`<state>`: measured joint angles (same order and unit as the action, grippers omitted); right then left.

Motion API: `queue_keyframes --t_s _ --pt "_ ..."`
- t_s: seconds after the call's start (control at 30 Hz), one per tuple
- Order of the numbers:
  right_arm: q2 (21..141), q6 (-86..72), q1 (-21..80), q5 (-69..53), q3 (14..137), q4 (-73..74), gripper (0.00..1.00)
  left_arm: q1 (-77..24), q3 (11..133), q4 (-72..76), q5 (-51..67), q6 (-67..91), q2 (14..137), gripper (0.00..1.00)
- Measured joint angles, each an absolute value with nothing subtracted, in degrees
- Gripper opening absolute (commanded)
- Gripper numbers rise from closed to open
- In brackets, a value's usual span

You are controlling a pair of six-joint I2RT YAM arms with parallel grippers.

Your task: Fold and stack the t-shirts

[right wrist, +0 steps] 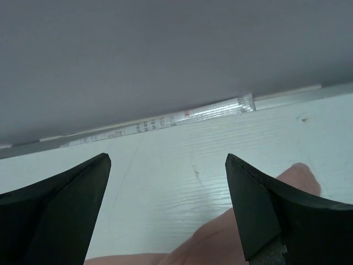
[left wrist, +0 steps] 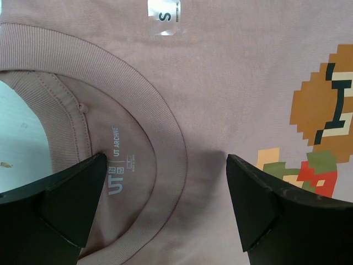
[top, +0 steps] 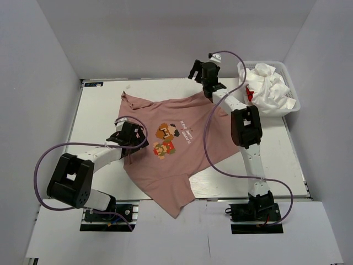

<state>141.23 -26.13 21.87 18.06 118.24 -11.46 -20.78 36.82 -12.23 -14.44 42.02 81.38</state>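
One white table point(top: 99, 116) carries a pink shirt point(top: 160, 171), which is spread out print side up across the middle, with one corner reaching past the near edge between the arm bases. A white basket point(top: 294, 98) is placed at the far right corner, apart from the pink shirt, and crumpled white shirts point(top: 270, 88) are heaped in it. The left gripper point(left wrist: 166, 160) is held over the left side of the pink shirt with its jaws spread wide and nothing clamped; contact with the cloth cannot be determined. The right gripper point(right wrist: 168, 160) is positioned at the far edge of the pink shirt, jaws fully apart and empty, aimed at the bare table and back wall. A pixel-character print point(top: 164, 141) is located mid-chest. The ribbed collar point(left wrist: 165, 138) is seen between the left fingers. A red patch point(top: 251, 95) is visible at the left of the white heap. A size sticker point(left wrist: 164, 15) marked "S" is seen beyond the collar.
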Motion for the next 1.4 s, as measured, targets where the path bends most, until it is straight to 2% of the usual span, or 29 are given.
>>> queue_keyframes --t_s 0.13,0.4,0.5,0.73,0.93,1.2,1.4 --pt "137.6 -23.3 21.6 14.5 116.1 -9.2 0.9 -20.8 38.3 -14.4 -14.8 42.1 81.9 1.0" --pt "110.0 -24.9 21.3 15.1 81.2 0.1 0.9 -20.8 43.2 -23.2 -16.4 41.3 81.6 1.0" --pt "104.0 -27.4 20.5 15.3 71.6 2.5 0.9 -20.8 46.9 -22.4 -15.6 40.5 81.6 1.0" --pt "104.3 -31.4 16.6 10.6 61.5 4.9 0.9 -20.8 52.2 -14.9 -10.9 39.2 87.9 1.0" --pt "97.6 -34.5 13.6 6.1 52.4 1.0 0.9 -20.8 56.8 -13.0 -8.3 37.5 99.0 1.0" --pt "72.4 -41.3 13.4 2.5 28.1 -0.1 0.9 -20.6 62.9 -16.5 -13.8 36.6 104.2 1.0" --pt "50.7 -42.9 15.2 2.9 20.7 14.9 0.9 -20.0 63.1 -19.5 -17.1 34.3 104.0 1.0"
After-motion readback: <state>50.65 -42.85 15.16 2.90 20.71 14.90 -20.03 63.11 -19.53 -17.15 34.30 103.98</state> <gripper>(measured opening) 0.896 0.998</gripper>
